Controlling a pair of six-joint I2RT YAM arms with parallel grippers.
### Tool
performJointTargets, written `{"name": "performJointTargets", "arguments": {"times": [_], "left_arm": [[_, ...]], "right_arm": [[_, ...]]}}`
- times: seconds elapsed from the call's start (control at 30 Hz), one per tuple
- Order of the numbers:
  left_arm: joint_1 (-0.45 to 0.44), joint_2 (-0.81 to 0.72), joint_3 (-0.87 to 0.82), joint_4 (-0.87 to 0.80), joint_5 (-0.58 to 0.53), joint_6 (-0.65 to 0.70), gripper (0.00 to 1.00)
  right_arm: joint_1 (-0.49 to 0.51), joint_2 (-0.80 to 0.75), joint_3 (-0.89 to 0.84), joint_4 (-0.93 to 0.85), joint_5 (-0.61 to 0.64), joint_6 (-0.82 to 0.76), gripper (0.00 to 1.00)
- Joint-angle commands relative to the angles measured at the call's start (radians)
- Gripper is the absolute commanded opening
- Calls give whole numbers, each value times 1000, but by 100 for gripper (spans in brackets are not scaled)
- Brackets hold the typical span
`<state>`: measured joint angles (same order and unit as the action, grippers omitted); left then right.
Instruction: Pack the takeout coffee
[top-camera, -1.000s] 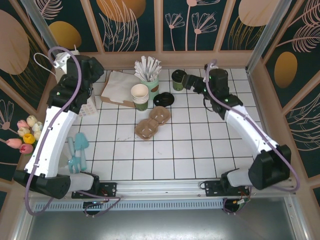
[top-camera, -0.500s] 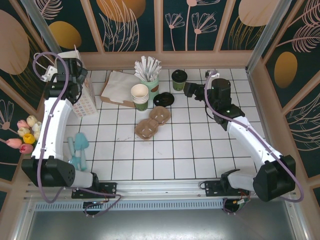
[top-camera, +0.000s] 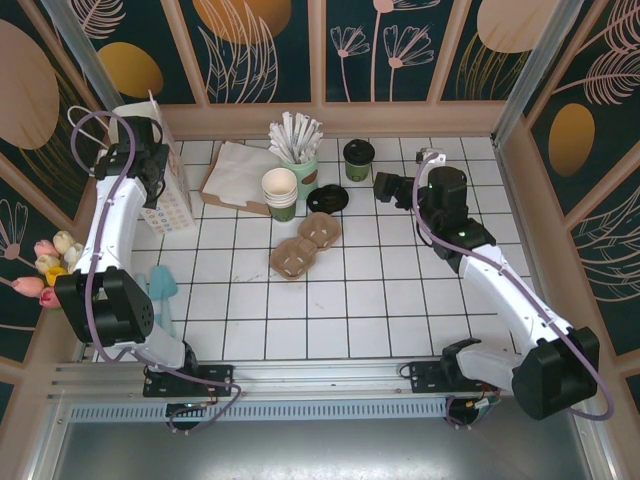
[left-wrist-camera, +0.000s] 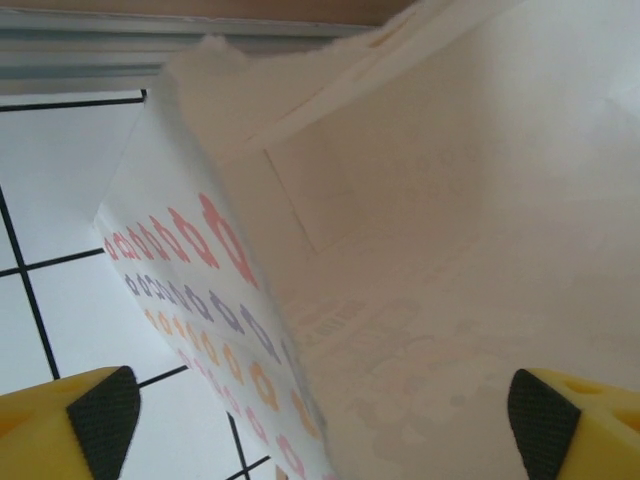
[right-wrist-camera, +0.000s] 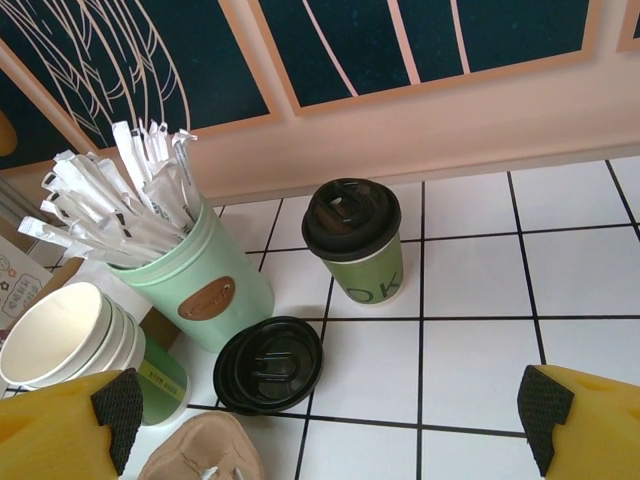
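Packing is not yet done: the coffee cup is seen outside the paper bag, standing on the tiled table near the back wall, just right of the straw holder and just behind the spare lid, apparently touching neither. Its black lid is fitted, so that part is judged done. Left to do, as judged: the cup is to be grasped, carried across the table and lowered into the bag, which is stood at the far left, well apart from the cup. The right gripper is held near the cup and aimed at it, jaws spread wide, with nothing between them and no contact with the cup. The left gripper is placed at the bag's top edge, jaws spread wide with the bag's wall between them; no pinch on the paper is seen, so it is read as open, probably there to steady the mouth or hold it open. The cup is set upright: its long axis is vertical, lid up, base flat on the tiles, the wider end at the top. The printed side is turned toward the right gripper. A cardboard carrier and a stack of empty cups are noted mid-table, only the carrier clear of the direct path.
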<state>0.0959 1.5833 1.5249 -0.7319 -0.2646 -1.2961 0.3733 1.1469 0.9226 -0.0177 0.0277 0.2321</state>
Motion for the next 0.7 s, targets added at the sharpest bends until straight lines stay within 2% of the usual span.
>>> {"name": "performJointTargets", "arguments": {"times": [0.0, 0.23, 0.33, 0.5, 0.6, 0.67], "left_arm": [[8, 10, -27, 48, 14, -21, 88], [8, -26, -48, 71, -31, 0, 47], [9, -54, -62, 64, -34, 23, 25], [8, -128, -114, 50, -19, 50, 19], [8, -196, -147, 26, 15, 70, 9], [8, -257, -178, 5, 33, 85, 3]], "right_arm": [[7, -24, -4, -15, 19, -26, 98], [31, -19, -13, -17, -93, -78, 99], [65, -11, -24, -7, -111, -115, 98], [120, 27, -16, -11, -149, -188, 99], [131, 62, -4, -30, -234, -227, 99], [145, 97, 13, -54, -242, -247, 99]]}}
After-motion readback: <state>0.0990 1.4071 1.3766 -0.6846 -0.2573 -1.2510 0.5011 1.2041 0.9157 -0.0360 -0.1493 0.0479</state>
